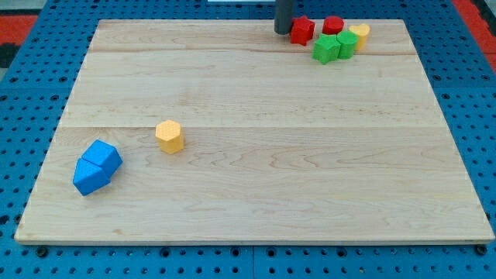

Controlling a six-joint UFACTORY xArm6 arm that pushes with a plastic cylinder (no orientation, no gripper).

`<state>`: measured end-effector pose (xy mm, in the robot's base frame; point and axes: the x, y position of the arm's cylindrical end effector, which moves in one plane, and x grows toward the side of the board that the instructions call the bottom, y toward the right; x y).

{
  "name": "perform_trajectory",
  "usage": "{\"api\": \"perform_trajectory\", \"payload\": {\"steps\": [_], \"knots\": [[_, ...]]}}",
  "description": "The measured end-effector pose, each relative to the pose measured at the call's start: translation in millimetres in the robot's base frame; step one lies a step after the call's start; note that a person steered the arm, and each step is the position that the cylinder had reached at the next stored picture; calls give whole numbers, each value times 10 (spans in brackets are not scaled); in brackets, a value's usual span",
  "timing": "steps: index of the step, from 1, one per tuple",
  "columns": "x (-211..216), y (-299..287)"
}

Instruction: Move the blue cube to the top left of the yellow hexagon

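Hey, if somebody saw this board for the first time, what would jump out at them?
Probably the tight cluster at the view's top right: red block, red cylinder, two green blocks and a yellow heart, with my tip just left of them. Then the two touching blue blocks at lower left, with the yellow hexagon alone to their right.

The board (256,178) is pale wood with faint lengthwise grain, lying on a blue surface (23,116) dotted with dark holes. My tip (283,32) ends a dark grey rod; just to its right sit a red block (302,30), a red cylinder (333,25), two green blocks (326,49) (346,43) and a yellow heart (359,34). Far below-left of my tip are the yellow-orange hexagon (170,136) and two bright blue blocks: the blue cube (102,156) and a second blue block (91,177).
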<state>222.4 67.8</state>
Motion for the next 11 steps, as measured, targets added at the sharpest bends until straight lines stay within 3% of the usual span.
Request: {"api": "perform_trajectory", "payload": {"steps": [1, 2, 4, 5, 8, 10, 11], "knots": [[146, -154], [578, -834], [1631, -3000], [2354, -3717], [3089, -3517], [3050, -2750], [2756, -2553]]}}
